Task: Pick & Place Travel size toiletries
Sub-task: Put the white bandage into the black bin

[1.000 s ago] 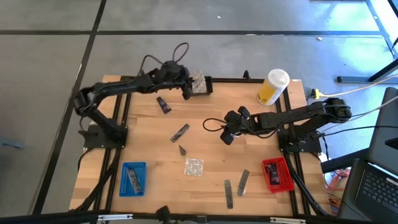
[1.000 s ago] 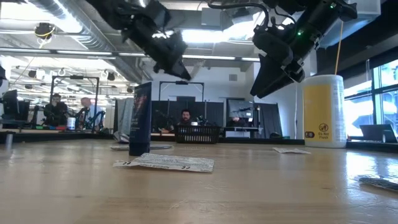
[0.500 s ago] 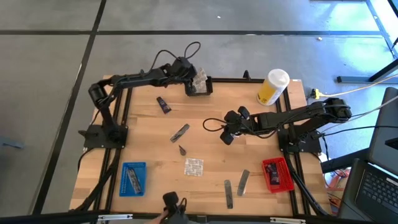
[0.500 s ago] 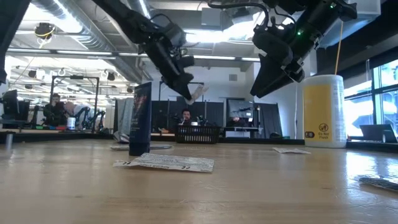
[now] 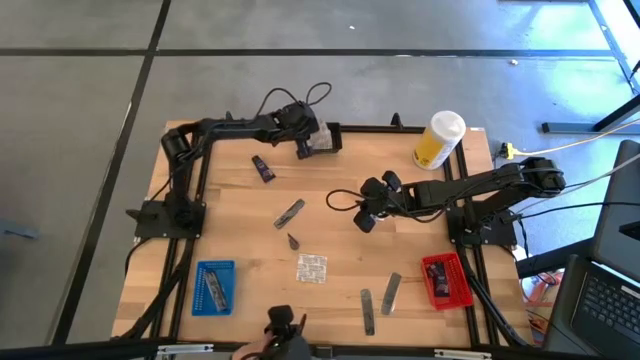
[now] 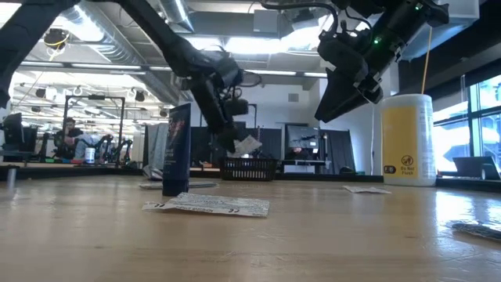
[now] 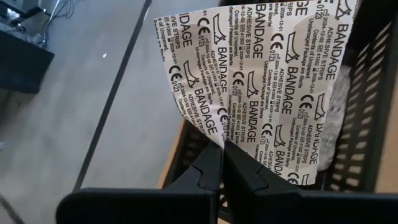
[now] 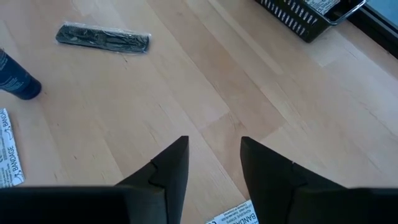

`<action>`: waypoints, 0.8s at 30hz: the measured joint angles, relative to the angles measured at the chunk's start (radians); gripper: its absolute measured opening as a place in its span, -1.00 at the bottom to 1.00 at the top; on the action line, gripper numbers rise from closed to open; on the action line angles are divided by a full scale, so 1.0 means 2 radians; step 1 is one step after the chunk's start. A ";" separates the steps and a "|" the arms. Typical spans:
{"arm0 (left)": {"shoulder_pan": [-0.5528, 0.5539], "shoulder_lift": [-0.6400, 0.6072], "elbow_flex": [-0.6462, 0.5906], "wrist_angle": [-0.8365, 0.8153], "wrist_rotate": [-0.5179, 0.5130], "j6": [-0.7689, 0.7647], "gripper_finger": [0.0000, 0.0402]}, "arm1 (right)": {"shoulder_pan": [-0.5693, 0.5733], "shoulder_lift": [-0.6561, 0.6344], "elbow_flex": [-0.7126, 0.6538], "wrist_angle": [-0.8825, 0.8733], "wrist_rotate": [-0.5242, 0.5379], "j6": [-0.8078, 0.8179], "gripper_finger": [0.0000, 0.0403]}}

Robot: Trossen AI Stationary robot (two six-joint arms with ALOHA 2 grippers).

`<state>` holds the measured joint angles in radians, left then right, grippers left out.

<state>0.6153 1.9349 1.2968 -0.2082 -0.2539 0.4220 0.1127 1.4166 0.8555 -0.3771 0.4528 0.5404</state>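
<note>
- Left tool: pinched tight on the lower edge of a bandage sachet, a white foil packet printed "BANDAGE ADHESIVE STRIPS". In the high view this tool hangs at the far edge of the tabletop, beside the black basket.
- Black basket, left wrist view: its mesh wall lies directly behind the sachet, and another pale item seems to lie inside.
- Step in hand (judged): placing. The sachet hangs over the basket, not yet released.
- Next move (judged): bring the sachet fully over the basket opening, then part the fingers so that it drops inside and does not catch on the rim.
- Right tool: fingers moderately apart, holding nothing, raised above bare wood near mid-tabletop; in the high view.
- Toiletries left on the tabletop: a dark tube; a wrapped comb; a small dark item; a second bandage sachet; two grey sticks and.
- Not a task item: yellow container.
- Right wrist view: the comb, a blue tube and a sachet edge lie ahead, well apart from the fingers.
</note>
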 joint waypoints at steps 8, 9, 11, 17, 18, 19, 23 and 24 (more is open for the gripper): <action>-0.004 0.027 -0.001 0.003 -0.023 0.010 -0.98 | 0.000 0.000 0.000 0.000 0.001 0.000 -0.21; -0.005 0.028 -0.001 0.006 -0.024 0.010 -0.98 | 0.000 0.000 0.000 0.001 0.001 0.000 -0.20; -0.006 0.029 -0.001 0.013 -0.028 0.014 -0.96 | 0.000 0.000 0.000 0.001 0.001 0.000 -0.17; -0.019 0.029 -0.001 0.046 -0.031 0.043 -0.72 | 0.000 0.000 0.000 0.001 0.001 0.000 -0.11; -0.022 0.029 -0.001 0.051 -0.032 0.049 -0.68 | 0.000 0.000 0.000 0.001 0.001 0.000 -0.10; -0.025 0.029 -0.001 0.058 -0.036 0.054 -0.63 | 0.000 0.000 0.000 0.001 0.001 0.000 -0.09; -0.039 0.029 -0.001 0.077 -0.071 0.079 -0.53 | 0.000 0.000 0.000 0.001 0.001 0.000 -0.05; -0.042 0.029 -0.001 0.079 -0.083 0.082 -0.51 | 0.000 0.000 0.000 0.001 0.001 0.000 -0.05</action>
<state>0.5319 1.9924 1.2953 -0.0504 -0.4190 0.5864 0.1127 1.4166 0.8555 -0.3744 0.4545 0.5403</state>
